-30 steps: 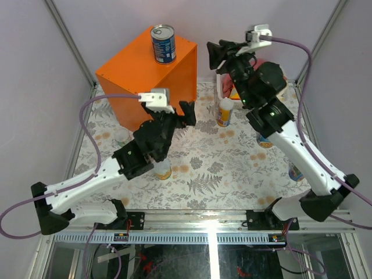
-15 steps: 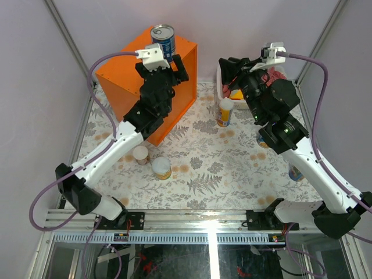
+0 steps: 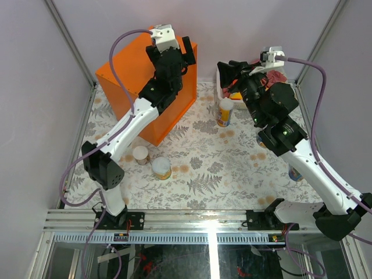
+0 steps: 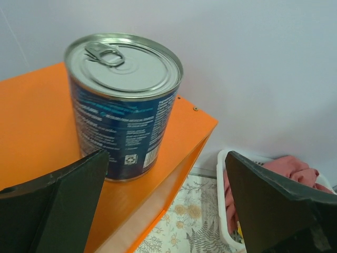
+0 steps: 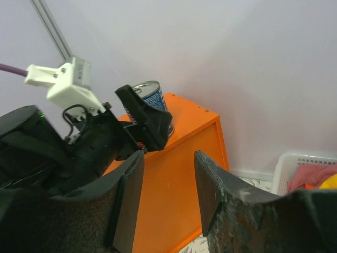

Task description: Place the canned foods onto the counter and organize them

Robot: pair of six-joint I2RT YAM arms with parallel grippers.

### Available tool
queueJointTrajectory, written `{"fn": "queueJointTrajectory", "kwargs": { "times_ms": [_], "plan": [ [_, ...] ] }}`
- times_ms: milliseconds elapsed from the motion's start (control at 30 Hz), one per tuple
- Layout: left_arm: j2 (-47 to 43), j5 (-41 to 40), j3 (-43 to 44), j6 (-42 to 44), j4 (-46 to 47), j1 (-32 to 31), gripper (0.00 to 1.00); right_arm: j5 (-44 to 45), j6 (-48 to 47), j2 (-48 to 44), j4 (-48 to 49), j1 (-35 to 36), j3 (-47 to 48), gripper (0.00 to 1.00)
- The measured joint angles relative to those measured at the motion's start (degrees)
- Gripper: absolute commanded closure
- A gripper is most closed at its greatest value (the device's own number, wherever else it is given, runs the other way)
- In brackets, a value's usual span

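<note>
A blue-labelled can [image 4: 124,105] with a silver pull-tab top stands upright near the back corner of the orange counter [image 4: 37,121]. My left gripper [image 4: 163,211] is open wide just in front of it, fingers level with its base, not touching. In the top view the left gripper [image 3: 174,49] hides that can above the counter [image 3: 125,70]. My right gripper [image 3: 226,68] hangs open and empty over the basket side, facing the counter [image 5: 179,174]. On the table stand a yellow tube can [image 3: 224,112], a white-topped can [image 3: 140,154] and a short can [image 3: 161,168].
A white basket [image 3: 221,82] of red and yellow cloths sits at the back right, beside the counter. Two more cans [image 3: 295,172] stand partly hidden under the right arm. Purple walls and metal posts close in the floral table.
My left arm has swung up from the table's middle to the counter top, its gripper now in front of the blue can. The right gripper has pulled back toward the basket.
</note>
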Motion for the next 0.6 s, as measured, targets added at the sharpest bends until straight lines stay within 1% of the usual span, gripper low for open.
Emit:
{"fn": "queueJointTrajectory", "kwargs": {
  "times_ms": [100, 233, 500, 600],
  "plan": [
    [3.28, -0.33, 4.09, -0.81, -2.62, 0.44, 0.07, 0.0, -0.26, -0.33, 0.28, 0.0, -0.72, 0.49],
    [5.53, -1.73, 6.86, -2.32, -5.81, 1.29, 0.07, 0.0, -0.92, -0.52, 0.46, 0.0, -1.51, 0.48],
    [7.13, -2.75, 8.17, -5.27, -7.96, 4.79, 0.07, -0.24, -1.64, -0.5, 0.68, 0.0, -1.97, 0.48],
    [8.74, -2.01, 10.23, -6.03, -8.46, 6.38, 0.07, -0.46, -1.73, -0.28, 0.79, 0.0, -1.97, 0.48]
  ]
}}
